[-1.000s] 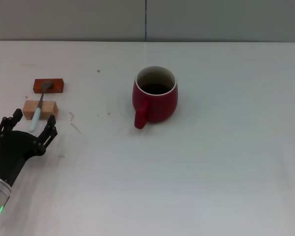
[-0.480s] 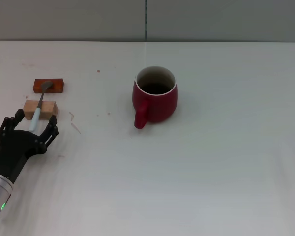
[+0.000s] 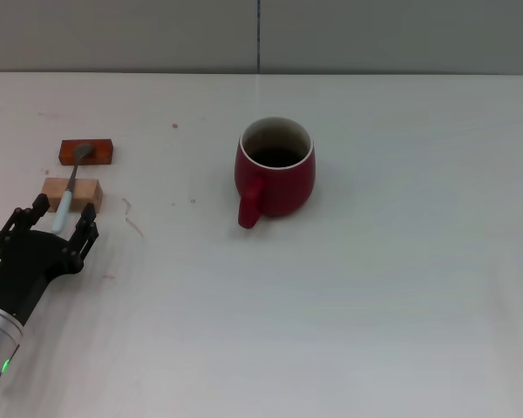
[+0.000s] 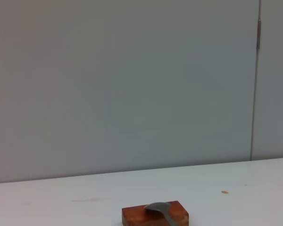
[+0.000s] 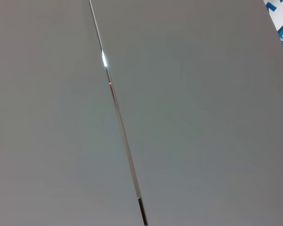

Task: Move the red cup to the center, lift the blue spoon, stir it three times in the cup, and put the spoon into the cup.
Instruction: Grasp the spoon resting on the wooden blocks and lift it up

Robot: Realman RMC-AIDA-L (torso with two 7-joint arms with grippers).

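The red cup [image 3: 275, 178] stands upright near the middle of the table, handle toward me, dark inside. The blue spoon [image 3: 67, 192] lies at the far left across two blocks: its grey bowl rests on the orange-red block [image 3: 86, 151] and its pale handle on the tan block [image 3: 71, 193]. The spoon's bowl [image 4: 159, 210] on the orange-red block [image 4: 155, 216] also shows in the left wrist view. My left gripper [image 3: 63, 219] is open, its fingers on either side of the handle's near end, just in front of the tan block. My right gripper is out of view.
The white table [image 3: 375, 287] spreads wide to the right and front of the cup. A grey wall [image 3: 375, 35] runs along the table's far edge. The right wrist view shows wall panels [image 5: 179, 117] and part of a blue-and-white sign.
My left gripper has barely moved, and its open fingers still flank the spoon handle's end. The cup and spoon have not moved.
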